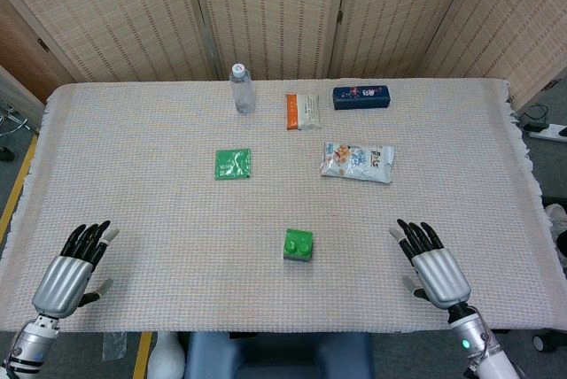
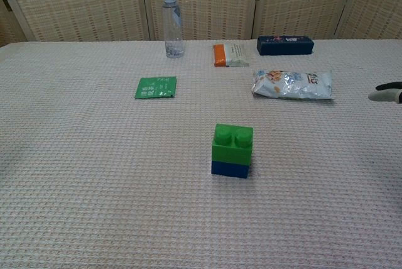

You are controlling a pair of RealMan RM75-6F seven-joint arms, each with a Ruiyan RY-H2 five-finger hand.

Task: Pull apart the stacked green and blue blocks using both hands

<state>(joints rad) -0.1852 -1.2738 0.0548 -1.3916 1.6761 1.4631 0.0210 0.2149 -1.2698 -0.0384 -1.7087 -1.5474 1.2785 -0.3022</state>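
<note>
Head view shows the left hand (image 1: 73,266) and right hand (image 1: 434,264) both spread and empty, well apart from the green block (image 2: 232,142) stacked on the blue block (image 2: 229,169) mid-table, so each should approach from its own side.

A green block (image 2: 232,143) sits on a blue block (image 2: 230,169). The desk (image 1: 133,175) wears a pale beige waffle-weave cloth. A flat packet (image 1: 232,164) is green, a box (image 1: 361,97) dark blue, a snack bag (image 1: 357,161) white with blue print. Both hands, left (image 1: 73,269) and right (image 1: 431,263), are silver with black fingers.
</note>
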